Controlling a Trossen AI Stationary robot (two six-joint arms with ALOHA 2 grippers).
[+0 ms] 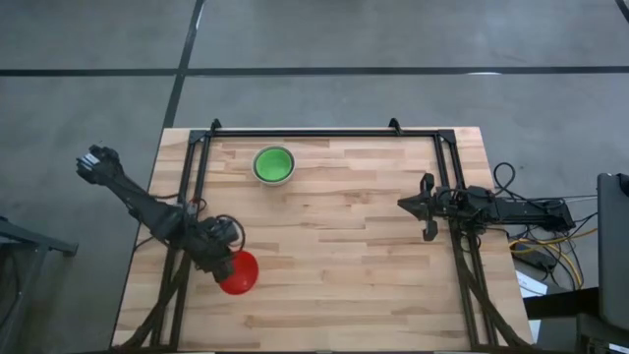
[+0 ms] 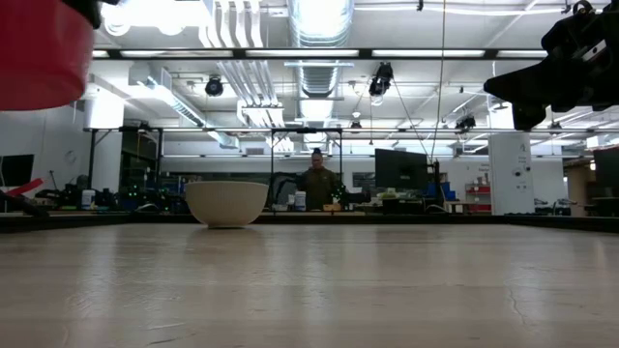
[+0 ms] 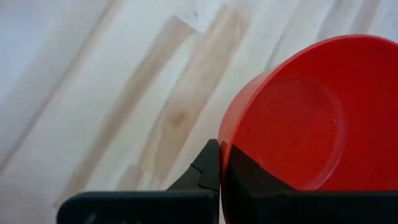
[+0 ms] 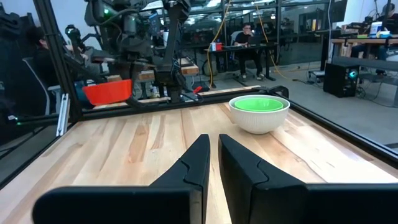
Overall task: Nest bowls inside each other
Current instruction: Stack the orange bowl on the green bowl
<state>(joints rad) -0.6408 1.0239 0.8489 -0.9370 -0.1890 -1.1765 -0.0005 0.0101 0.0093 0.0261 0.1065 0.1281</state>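
Note:
A red bowl [image 1: 242,276] [image 2: 39,48] [image 4: 109,92] hangs well above the table near its left edge, with my left gripper [image 1: 224,264] [image 3: 221,168] shut on it. A white-grey bowl [image 1: 274,165] [image 2: 226,203] [image 4: 259,118] stands on its base at the far middle of the table, with green [image 4: 258,103] nested inside it. My right gripper [image 1: 405,205] [image 4: 214,146] waits level above the table's right side, fingers together and holding nothing. My left gripper pinches the red bowl's rim [image 3: 224,134] on the side nearest the arm, one finger [image 3: 208,167] outside the wall and the other finger [image 3: 249,173] inside. The fingers slant down from the table's left. The bowl is lifted clear, opening up.
A black metal frame [image 1: 324,133] runs along the table's far, left and right edges. Bare wood lies between the two bowls and across the table's middle and near side. Cables [image 1: 536,241] lie off the right edge. People sit at desks in the room beyond.

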